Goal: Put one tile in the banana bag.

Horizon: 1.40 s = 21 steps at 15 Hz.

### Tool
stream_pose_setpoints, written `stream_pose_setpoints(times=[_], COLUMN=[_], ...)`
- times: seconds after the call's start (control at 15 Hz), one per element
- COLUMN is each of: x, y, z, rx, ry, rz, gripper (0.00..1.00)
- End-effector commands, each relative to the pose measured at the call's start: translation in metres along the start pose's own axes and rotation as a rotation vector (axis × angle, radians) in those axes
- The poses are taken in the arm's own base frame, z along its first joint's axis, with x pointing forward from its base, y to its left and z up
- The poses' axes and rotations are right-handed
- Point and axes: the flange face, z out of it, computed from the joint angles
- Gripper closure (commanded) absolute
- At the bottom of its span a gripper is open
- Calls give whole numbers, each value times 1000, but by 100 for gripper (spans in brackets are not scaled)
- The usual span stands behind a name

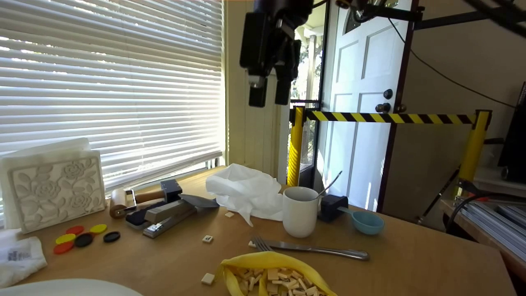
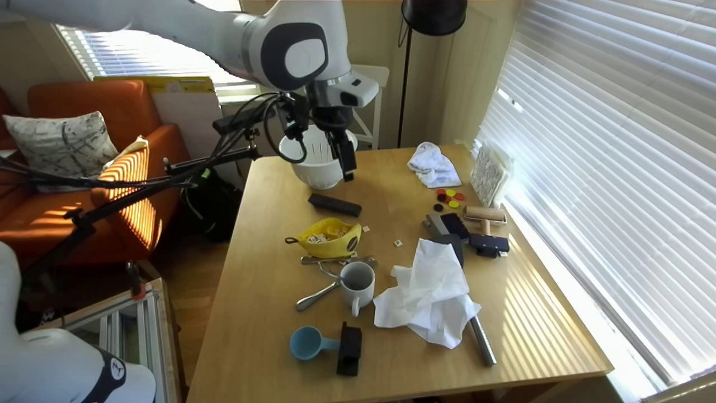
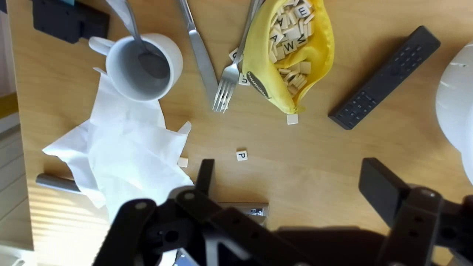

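Blinds (image 2: pixel 604 140) glowing beside the wooden table (image 2: pixel 268 224), and I've got the gripper (image 3: pixel 290 177) hanging over it, jaws spread wide! There's a P tile (image 3: pixel 242 155) lying letter-up on the table, apart from the banana bag (image 3: pixel 257 55), which gapes, loaded with more tiles (image 3: pixel 289 46).

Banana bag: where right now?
In the wrist view, the banana bag is at top, right of centre, between the fork on its left and the black remote.
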Motion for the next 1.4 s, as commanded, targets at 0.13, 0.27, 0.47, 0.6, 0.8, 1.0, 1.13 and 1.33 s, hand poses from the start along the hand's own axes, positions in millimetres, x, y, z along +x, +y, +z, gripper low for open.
stream_pose_setpoints(times=[0.13,0.27,0.47,0.6,0.8,1.0,1.13,1.33], x=[54,66,57,63,66,83,86,88], y=[-3,5,13,14,12,10,11,12], z=[72,100,106,118,115,136,155,185], rx=[-23,-11,-19,-17,-13,8,29,26], ry=[-58,-88,-114,-125,-119,-38,-44,-63], rz=[-153,-180,-167,-174,-175,-127,-106,-99], gripper=[0,0,0,0,0,0,0,0])
